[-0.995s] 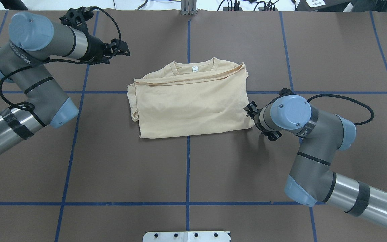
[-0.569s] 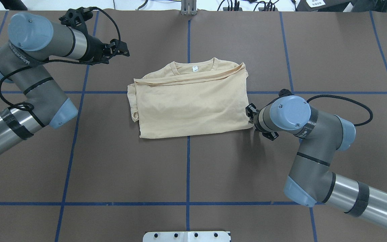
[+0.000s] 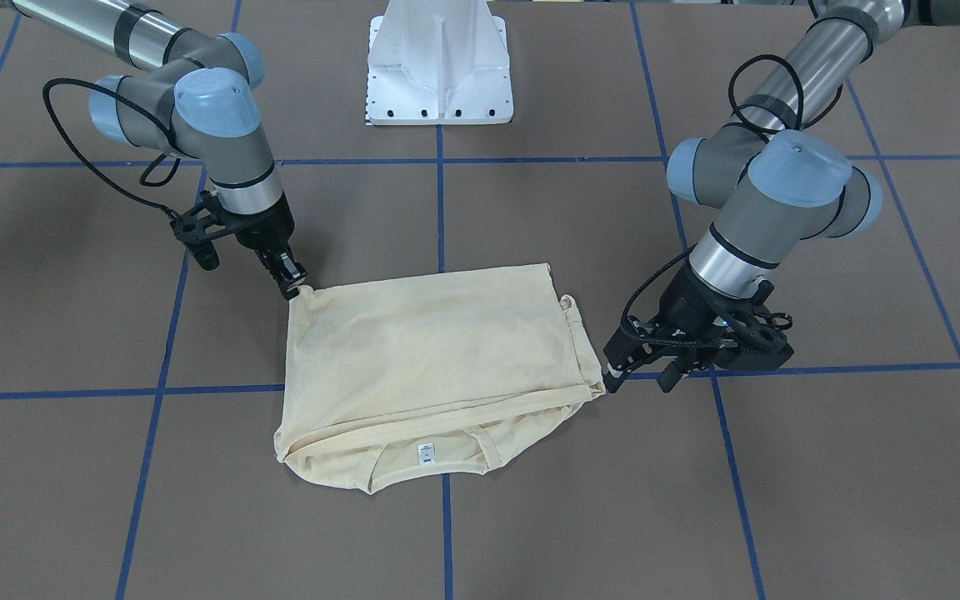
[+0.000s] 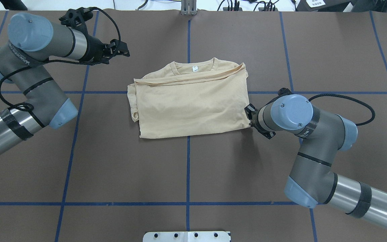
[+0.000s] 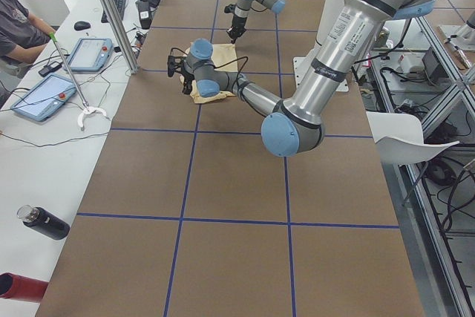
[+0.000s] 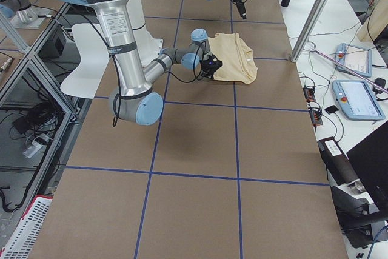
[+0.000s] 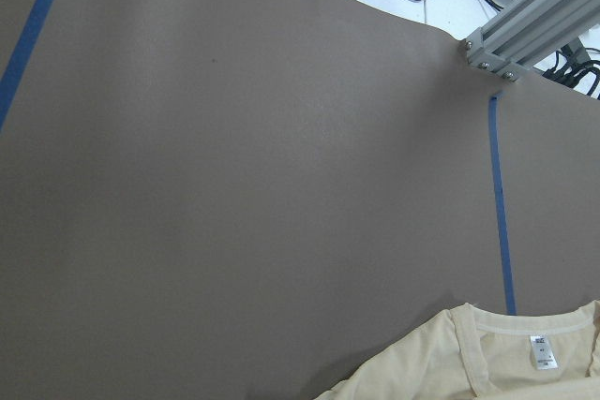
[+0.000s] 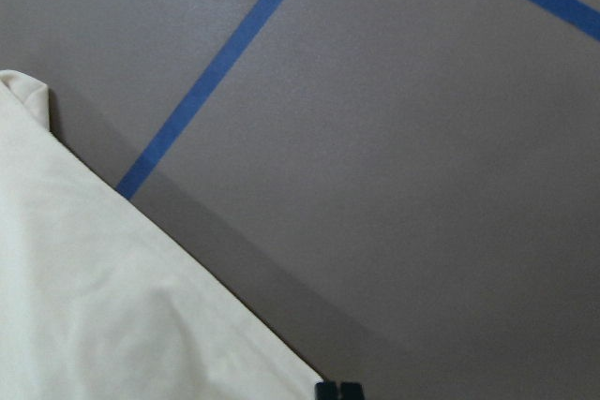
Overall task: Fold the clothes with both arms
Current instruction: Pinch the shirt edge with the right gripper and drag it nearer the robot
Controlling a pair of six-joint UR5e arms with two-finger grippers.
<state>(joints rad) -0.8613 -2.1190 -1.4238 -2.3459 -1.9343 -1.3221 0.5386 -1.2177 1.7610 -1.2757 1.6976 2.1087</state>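
T-shirt (image 4: 190, 107) lies folded on your surface (image 4: 247, 174), straight out from the pedestal base (image 3: 438, 75). You've got right fingers (image 3: 285, 272) pinched on its base-side corner. Your left fingers (image 4: 121, 43) are spread and empty, farther from the base, clear of cloth.

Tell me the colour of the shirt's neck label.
The neck label is white; front-facing view shows it best.

A: What lies past the table's (image 4: 129, 168) far edge?
B: A white bench (image 5: 44, 168) with two teach pendants (image 5: 90, 54) (pale blue faces), a keyboard (image 5: 119, 1) and, toward the left far corner, a black bottle (image 5: 43, 222) and a red one (image 5: 16, 287).
A: And on the table?
B: Brown covering, blue tape lines (image 4: 187, 174) in a grid — an aluminium post (image 5: 111, 16) stands mid far edge.
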